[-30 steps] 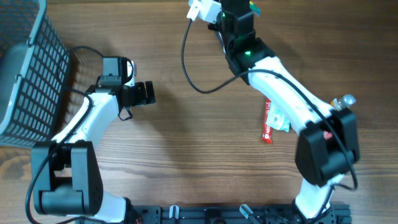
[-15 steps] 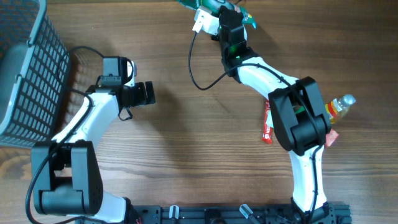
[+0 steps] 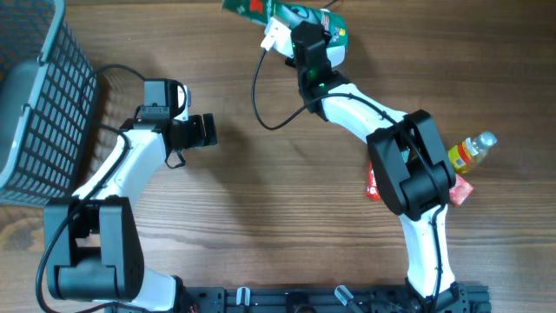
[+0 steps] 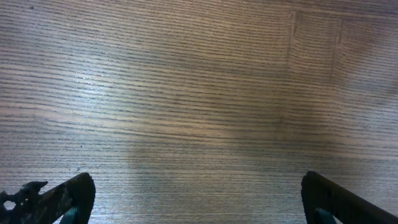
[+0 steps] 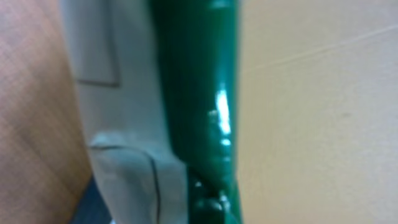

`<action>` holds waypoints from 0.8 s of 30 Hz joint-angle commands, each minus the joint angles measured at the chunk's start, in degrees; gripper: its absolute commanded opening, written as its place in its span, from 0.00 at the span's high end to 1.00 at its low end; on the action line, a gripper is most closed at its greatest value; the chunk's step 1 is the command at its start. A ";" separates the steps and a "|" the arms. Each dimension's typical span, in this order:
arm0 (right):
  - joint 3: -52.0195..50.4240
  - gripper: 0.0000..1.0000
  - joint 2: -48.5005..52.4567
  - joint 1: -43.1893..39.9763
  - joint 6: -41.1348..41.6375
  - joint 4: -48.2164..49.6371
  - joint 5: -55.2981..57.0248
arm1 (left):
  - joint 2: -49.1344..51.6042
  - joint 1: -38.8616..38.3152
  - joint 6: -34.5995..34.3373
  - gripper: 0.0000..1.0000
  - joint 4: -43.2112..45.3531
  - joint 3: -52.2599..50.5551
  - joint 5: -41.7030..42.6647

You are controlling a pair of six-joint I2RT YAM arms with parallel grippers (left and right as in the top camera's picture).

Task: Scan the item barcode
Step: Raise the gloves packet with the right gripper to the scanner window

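My right jaws clenched on the green packet (image 3: 285, 12), packet pinched between them at the far edge of the surface (image 3: 261, 217) (glossy green fills my wrist view), left jaws released wide, well apart.

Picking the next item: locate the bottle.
Overhead view, right side: the bottle lies beside the right arm's elbow, just above a red packet corner.
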 commanded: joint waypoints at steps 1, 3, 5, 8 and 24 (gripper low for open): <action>0.63 0.96 -1.16 0.50 4.09 -3.13 1.16 | 0.70 -0.20 0.85 0.00 0.22 -0.24 0.52; 0.63 0.96 -1.25 0.50 7.21 -4.33 1.11 | 0.70 -0.20 0.85 0.00 0.22 -0.24 0.52; 0.63 0.96 -1.53 0.52 9.75 -4.33 0.22 | 0.70 -0.20 0.85 0.00 0.22 -0.24 0.52; 0.63 0.96 -2.82 0.50 13.09 -4.31 -1.46 | 0.70 -0.20 0.85 0.00 0.22 -0.24 0.52; 0.63 0.96 -12.13 0.39 23.17 -11.63 -5.79 | 0.70 -0.20 0.85 0.00 0.22 -0.24 0.52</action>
